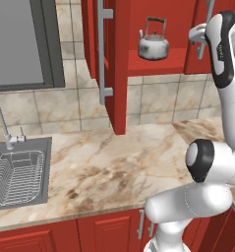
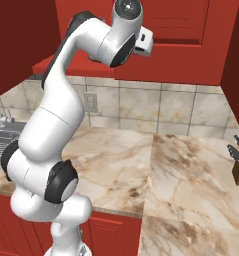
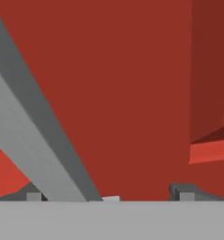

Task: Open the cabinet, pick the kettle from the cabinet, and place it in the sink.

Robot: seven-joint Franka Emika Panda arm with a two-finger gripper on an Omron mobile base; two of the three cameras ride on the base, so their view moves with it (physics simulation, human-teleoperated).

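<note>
Cabinet (image 1: 120, 59): red wood, wall-mounted above the counter. Left door swung open, edge-on toward the camera, long vertical silver bar handle on it. Right door (image 1: 207, 29) at the far right, its angle hard to tell behind the arm. Interior exposed, red shelf visible.

Kettle (image 1: 154, 45): small, squat, silvery-grey, domed lid, tall arched dark-brown handle. Upright on the shelf, right of the open door.

Sink (image 1: 46, 170): grey steel basin set in the counter, far left and below the cabinet. Wire rack inside, curved chrome faucet at its far edge.
</note>
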